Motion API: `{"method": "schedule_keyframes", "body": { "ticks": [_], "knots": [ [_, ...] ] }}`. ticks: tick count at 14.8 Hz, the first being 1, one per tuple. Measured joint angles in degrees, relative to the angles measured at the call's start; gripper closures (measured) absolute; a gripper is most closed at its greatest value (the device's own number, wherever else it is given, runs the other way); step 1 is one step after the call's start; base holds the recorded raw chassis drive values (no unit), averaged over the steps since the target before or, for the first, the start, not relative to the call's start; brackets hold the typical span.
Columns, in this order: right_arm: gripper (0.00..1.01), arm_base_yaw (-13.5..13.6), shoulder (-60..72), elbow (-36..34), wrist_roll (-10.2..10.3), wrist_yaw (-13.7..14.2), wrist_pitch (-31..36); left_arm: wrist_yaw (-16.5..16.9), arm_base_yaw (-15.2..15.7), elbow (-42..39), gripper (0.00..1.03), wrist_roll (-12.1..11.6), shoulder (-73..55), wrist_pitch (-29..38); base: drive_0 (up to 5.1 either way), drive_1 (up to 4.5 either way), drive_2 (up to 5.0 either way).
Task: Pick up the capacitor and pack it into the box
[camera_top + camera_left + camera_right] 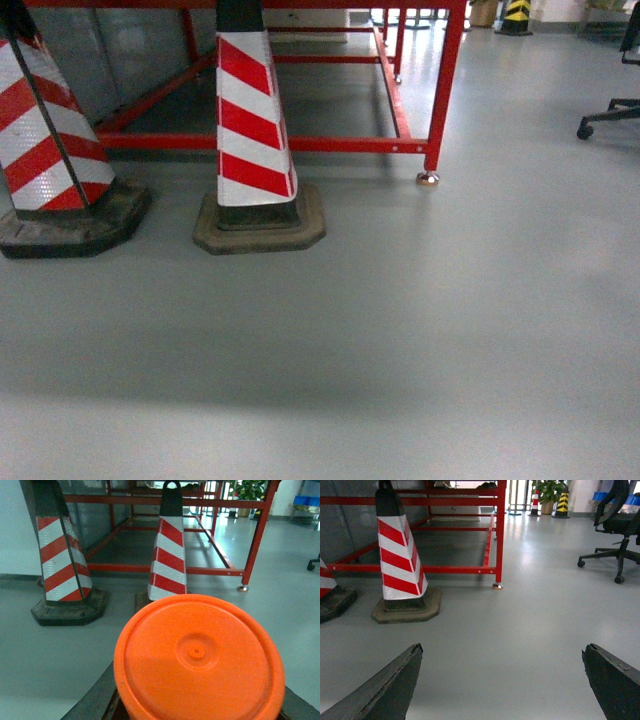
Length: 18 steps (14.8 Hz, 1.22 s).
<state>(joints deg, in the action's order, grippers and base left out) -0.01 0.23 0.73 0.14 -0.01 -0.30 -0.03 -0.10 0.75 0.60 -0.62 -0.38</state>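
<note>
Orange capacitor (199, 657) apparently sits clamped in left pincer (200, 710); right pincer (502, 680) gapes wide.

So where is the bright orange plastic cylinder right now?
In the left wrist view, low and centre: the bright orange plastic cylinder sits end-on between the dark fingers of the left gripper, in front of a red-and-white striped cone.
</note>
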Motion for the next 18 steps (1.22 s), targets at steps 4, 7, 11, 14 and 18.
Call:
{"method": "schedule_keyframes", "body": {
  "ticks": [4, 7, 11, 14, 18],
  "knots": [
    [0.03, 0.0, 0.02, 0.0, 0.0, 0.02, -0.02, 0.02, 0.0, 0.0, 0.59, 0.0, 0.0, -0.02, -5.0, 2.41, 2.4],
    [0.03, 0.0, 0.02, 0.0, 0.0, 0.02, 0.0, 0.0, 0.0, 0.0, 0.59, 0.0, 0.0, -0.02, -5.0, 2.41, 2.4],
    [0.03, 0.0, 0.02, 0.0, 0.0, -0.13, -0.15, -0.2, -0.02, 0.0, 0.59, 0.0, 0.0, -0.02, -2.4, 1.13, 1.1],
    [0.03, 0.0, 0.0, 0.0, 0.0, 0.0, -0.02, -0.02, -0.02, 0.0, 0.59, 0.0, 0.0, -0.02, 0.0, 0.0, 0.0],
    [0.03, 0.0, 0.0, 0.0, 0.0, 0.0, 0.0, -0.04, 0.0, 0.0, 0.59, 0.0, 0.0, 0.0, 0.0, 4.08, -4.0]
  ]
}}
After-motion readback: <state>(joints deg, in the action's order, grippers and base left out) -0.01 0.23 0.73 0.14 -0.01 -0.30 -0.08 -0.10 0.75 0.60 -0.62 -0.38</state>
